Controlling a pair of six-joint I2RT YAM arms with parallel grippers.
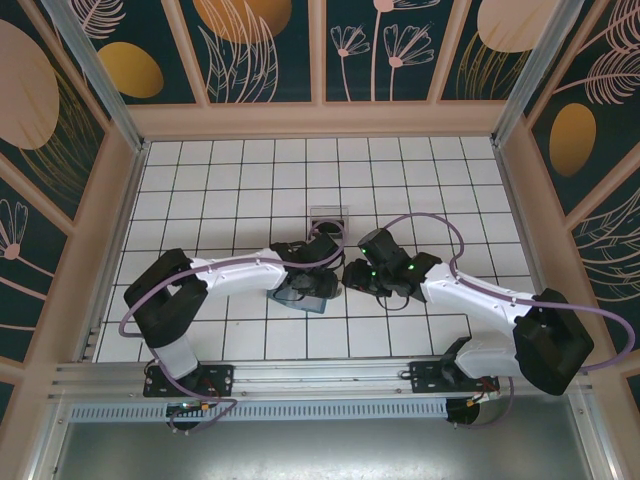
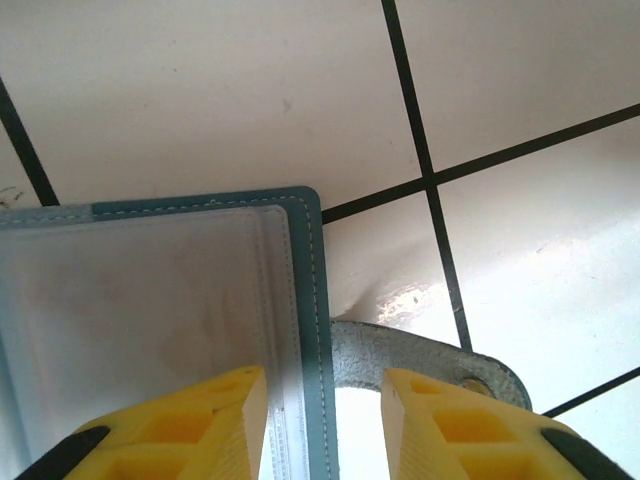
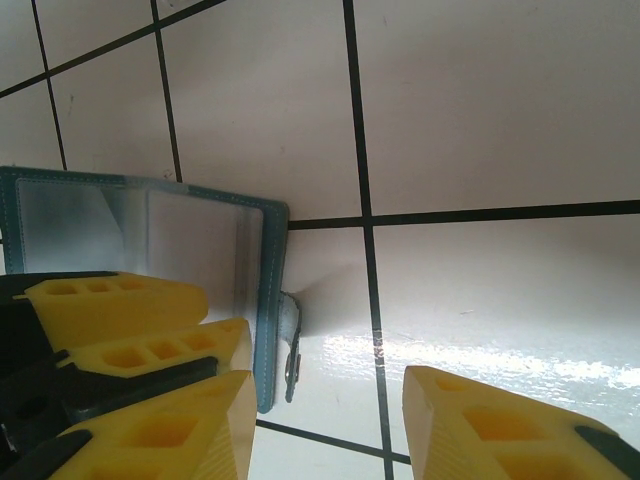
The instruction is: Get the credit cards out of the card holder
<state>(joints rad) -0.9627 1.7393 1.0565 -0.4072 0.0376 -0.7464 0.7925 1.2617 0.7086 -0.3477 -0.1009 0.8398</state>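
**Top view.** Count: two arms, one card holder, one clear box.
- The card holder (image 1: 300, 298) lies open on the tiled table (image 1: 230, 180), near the front centre.
- The left gripper (image 1: 318, 280) is directly over the holder.
- The right gripper (image 1: 350, 276) is just beside the holder's right edge.
- The clear box (image 1: 328, 214) stands further back, apart from both grippers. Its contents cannot be made out.

**Left wrist view.**
- The left gripper (image 2: 325, 425) has its fingers apart, straddling the card holder's (image 2: 150, 300) stitched teal edge.
- One finger (image 2: 190, 425) overlaps the holder's clear window pocket. The other overlaps a single grey strap projecting from that edge.
- The window is cloudy, so whether a card sits behind it cannot be told and no credit cards can be counted.

**Right wrist view.**
- The right gripper (image 3: 330, 430) is partly open and holds nothing.
- A corner of the card holder (image 3: 200, 235) and the strap lie just by its left-hand finger.
- Two fingers (image 3: 110, 305) of the left gripper rest over the holder's window, with a narrow gap between them.
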